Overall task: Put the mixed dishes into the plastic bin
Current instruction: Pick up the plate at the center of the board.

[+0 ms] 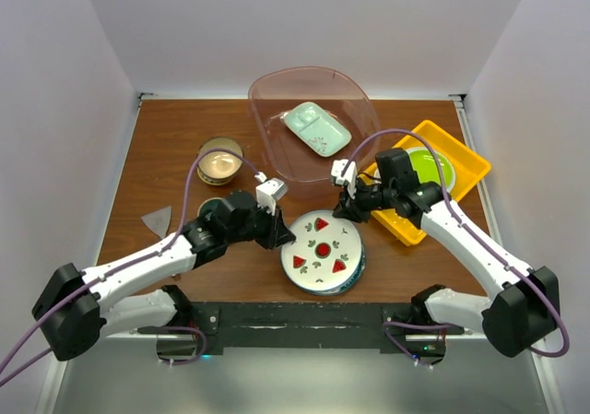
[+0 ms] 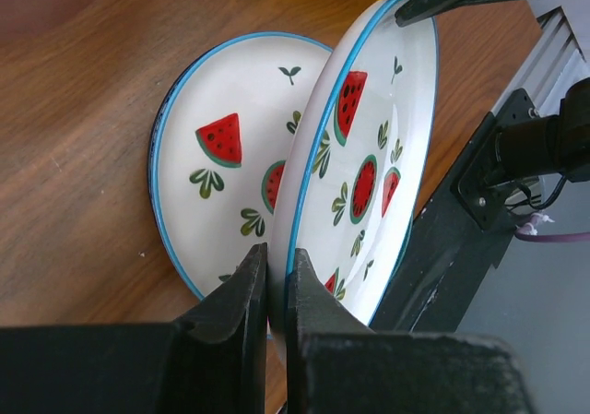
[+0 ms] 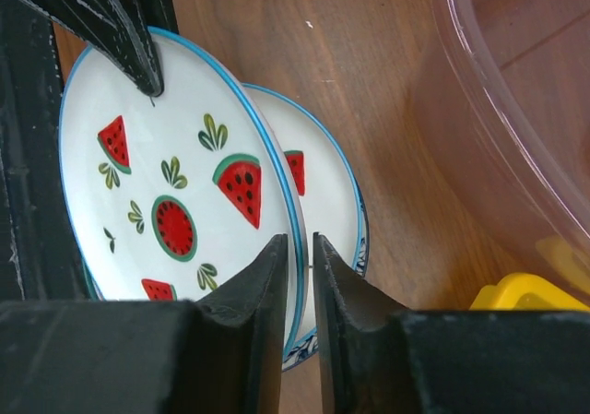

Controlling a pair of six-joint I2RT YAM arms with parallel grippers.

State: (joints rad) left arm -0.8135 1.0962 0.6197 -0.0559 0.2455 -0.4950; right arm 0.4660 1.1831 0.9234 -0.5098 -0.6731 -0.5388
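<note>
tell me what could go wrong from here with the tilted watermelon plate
1. The top watermelon plate is tilted and pinched only at its thin rim by the left gripper, with the right gripper straddling the far rim. It may slip and drop onto the second plate beneath.
2. The plastic bin already holds the mint tray, so the plate might land on it and chip.

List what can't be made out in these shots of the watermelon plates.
- Top view: left arm hides most of a dark round item; unidentifiable.
- Every view: the top plate covers the stack; count beneath unknown.
- Right wrist view: whether the right claw actually pinches the rim is unclear.
</note>
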